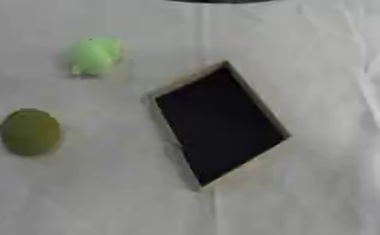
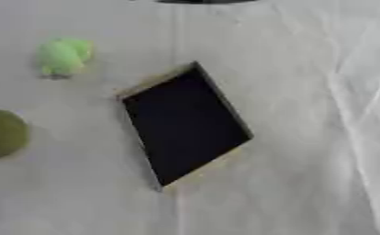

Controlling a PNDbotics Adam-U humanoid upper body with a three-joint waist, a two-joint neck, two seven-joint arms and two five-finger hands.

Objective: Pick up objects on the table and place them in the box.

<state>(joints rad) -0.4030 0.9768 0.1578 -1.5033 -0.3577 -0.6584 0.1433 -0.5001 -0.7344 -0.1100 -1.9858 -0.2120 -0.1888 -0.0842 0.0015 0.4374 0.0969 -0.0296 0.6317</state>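
Neither hand showed in either eye view, so how far their fingers stood open, and what they held or touched, could not be told; with no hand to measure from, places are given across the table. A box with a dark inside and pale rim lay askew near the middle of the white cloth. Well apart to its left sat a bright green lumpy object, and nearer the robot a round olive-green object. Both lay outside the box.
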